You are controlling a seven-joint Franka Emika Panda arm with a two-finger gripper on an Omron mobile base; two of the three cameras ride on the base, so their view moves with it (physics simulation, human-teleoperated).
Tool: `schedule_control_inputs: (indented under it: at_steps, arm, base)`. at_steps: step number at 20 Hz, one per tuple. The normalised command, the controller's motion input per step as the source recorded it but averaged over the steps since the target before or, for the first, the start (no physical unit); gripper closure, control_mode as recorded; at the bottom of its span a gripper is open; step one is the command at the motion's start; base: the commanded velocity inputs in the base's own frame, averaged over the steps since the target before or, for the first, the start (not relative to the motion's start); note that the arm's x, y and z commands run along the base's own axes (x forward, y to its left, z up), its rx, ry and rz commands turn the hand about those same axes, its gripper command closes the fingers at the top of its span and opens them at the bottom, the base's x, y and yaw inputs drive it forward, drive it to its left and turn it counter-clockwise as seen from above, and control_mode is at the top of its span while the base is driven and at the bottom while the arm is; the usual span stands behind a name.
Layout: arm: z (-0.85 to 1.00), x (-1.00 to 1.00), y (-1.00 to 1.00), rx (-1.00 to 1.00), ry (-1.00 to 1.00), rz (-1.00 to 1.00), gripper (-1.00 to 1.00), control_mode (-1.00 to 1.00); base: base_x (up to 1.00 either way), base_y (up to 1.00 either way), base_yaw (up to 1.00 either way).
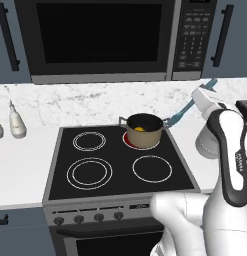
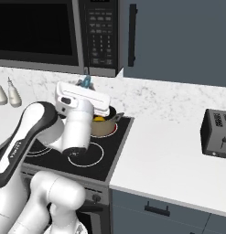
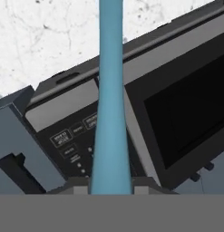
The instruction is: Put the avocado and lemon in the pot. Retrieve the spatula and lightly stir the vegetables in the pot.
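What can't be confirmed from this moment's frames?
- Avocado: the pot shows a lemon against a dark inside; no avocado can be made out, left base view.
- Pot in the right base view: mostly hidden by the arm.
- End effector fingertips: cut off at the hand view's bottom; spatula runs between them.
- Stove knob settings: too small.

Spatula [image 1: 187,108] tilted beside pot [image 1: 144,131]

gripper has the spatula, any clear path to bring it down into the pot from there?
Probably yes. The gripper is shut on the spatula, held beside the pot; the pot is uncovered, with the lemon inside, and nothing stands between them.
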Motion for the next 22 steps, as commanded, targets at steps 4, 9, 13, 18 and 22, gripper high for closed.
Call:
schedule_control_inputs:
  at_steps: [4, 9, 13, 18, 22]
  arm:
    - [0.0, 0.44, 0.0, 0.0, 0.04, 0.0, 1.0, -1.0]
    - [-0.1, 0.45, 0.0, 0.0, 0.0, 0.0, 1.0, -1.0]
    - [-0.2, 0.36, 0.0, 0.0, 0.0, 0.0, 1.0, -1.0]
    - [-0.32, 0.37, 0.0, 0.0, 0.0, 0.0, 1.0, -1.0]
    - [-0.24, 0.25, -0.01, 0.0, 0.0, 0.0, 1.0, -1.0]
  base:
    - [0.0, 0.0, 0.0]
    - [0.0, 0.0, 0.0]
    - [0.0, 0.0, 0.0]
    - [0.0, 0.0, 0.0]
    - [0.0, 0.0, 0.0]
